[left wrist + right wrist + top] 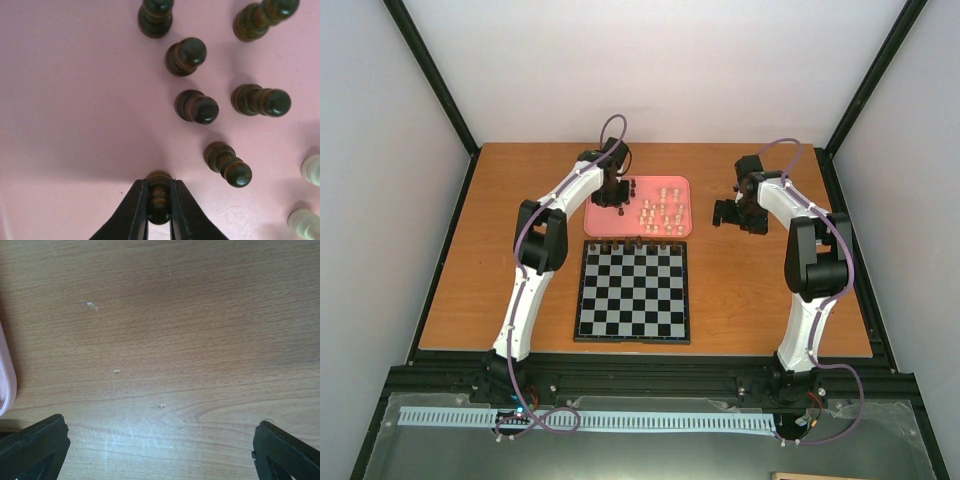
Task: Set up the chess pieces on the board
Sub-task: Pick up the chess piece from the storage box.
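No writing, label, brand or number can be read: the board (633, 291), the chess pieces (196, 106), the pink tray (603, 222) and the desk (200, 340) show nothing legible.

Left wrist view: the top edge crops a dark chess piece (156, 15), the right edge two pale pieces (312, 170). From above, the dark row (633, 243) on the board (632, 295) is too small to name.
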Controlling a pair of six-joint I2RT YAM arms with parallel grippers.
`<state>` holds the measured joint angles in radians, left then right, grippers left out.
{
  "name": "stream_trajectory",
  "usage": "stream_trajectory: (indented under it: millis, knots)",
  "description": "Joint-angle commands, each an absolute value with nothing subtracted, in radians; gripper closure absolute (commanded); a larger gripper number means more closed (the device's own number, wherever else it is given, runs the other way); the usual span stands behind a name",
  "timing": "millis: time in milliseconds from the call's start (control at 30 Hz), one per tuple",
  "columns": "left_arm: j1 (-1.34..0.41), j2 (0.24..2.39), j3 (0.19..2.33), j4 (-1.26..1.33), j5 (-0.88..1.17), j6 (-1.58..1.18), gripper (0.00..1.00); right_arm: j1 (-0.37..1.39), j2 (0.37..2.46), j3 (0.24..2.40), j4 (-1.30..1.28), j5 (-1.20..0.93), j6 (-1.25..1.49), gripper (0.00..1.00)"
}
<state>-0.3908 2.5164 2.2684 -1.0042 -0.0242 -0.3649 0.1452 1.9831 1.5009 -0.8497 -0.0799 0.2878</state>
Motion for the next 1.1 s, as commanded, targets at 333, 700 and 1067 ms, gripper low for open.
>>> stream_trajectory:
  millis: [333,700,1067]
  knots:
    - [-0.393,2.403,2.284,-1.040,-0.081,-0.330,0.99,0.141,1.993,1.511,-0.868,-0.067,0.282,0.00]
    - [-0.390,2.144,2.031,-1.046,-0.128,-0.315,0.99,0.141,2.021,1.528,-0.890,-0.067,0.282,0.00]
    - [-0.396,1.745,1.524,-0.989,-0.040,-0.400,0.99,0.147,1.975,1.465,-0.852,-0.073,0.290,0.00]
